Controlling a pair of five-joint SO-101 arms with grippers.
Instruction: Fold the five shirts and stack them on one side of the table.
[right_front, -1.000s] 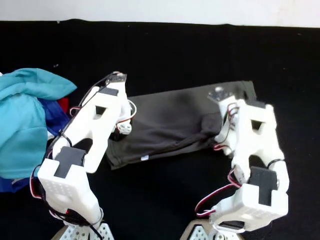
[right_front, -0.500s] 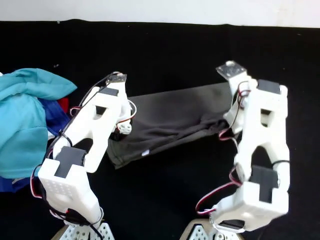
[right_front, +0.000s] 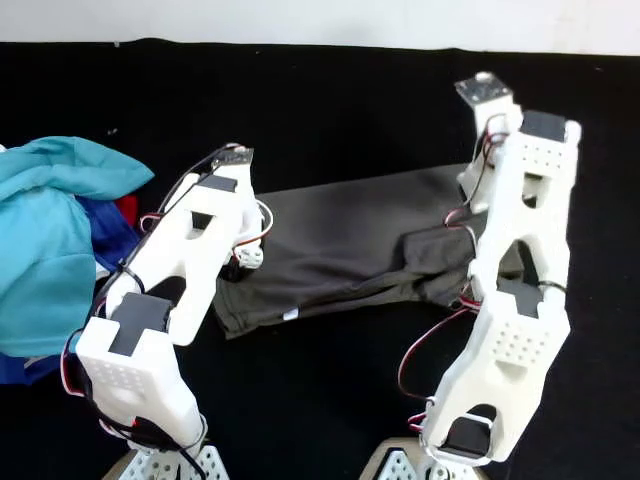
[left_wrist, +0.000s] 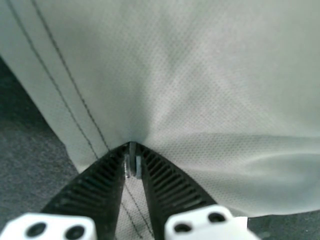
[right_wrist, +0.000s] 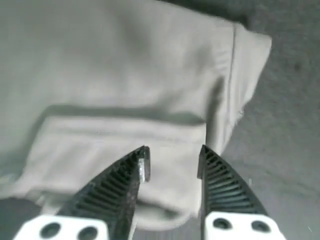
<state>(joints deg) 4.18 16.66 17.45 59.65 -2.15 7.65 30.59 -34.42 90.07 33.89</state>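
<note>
Black cloth covers the worktop, and the grey shirt lies stretched across its middle, part-folded, with a heap of unfolded shirts off at my left-hand edge. My left arm is down at the shirt's end nearest that heap, its jaws pinched tight on a small tuck of fabric just beside the double-stitched hem. My right arm hovers low over the opposite end. Its jaws are parted a modest way, holding nothing, above a flap doubled over onto the shirt's body. I judge this knit thin, light and limp: it will sag and crease rather than hold a line, and a single pinch drags puckers toward it, as the folds running into my left jaws show. Stitched edges and doubled layers should give the firmer grip, so I would take the right end at its outer corner, through both layers.
</note>
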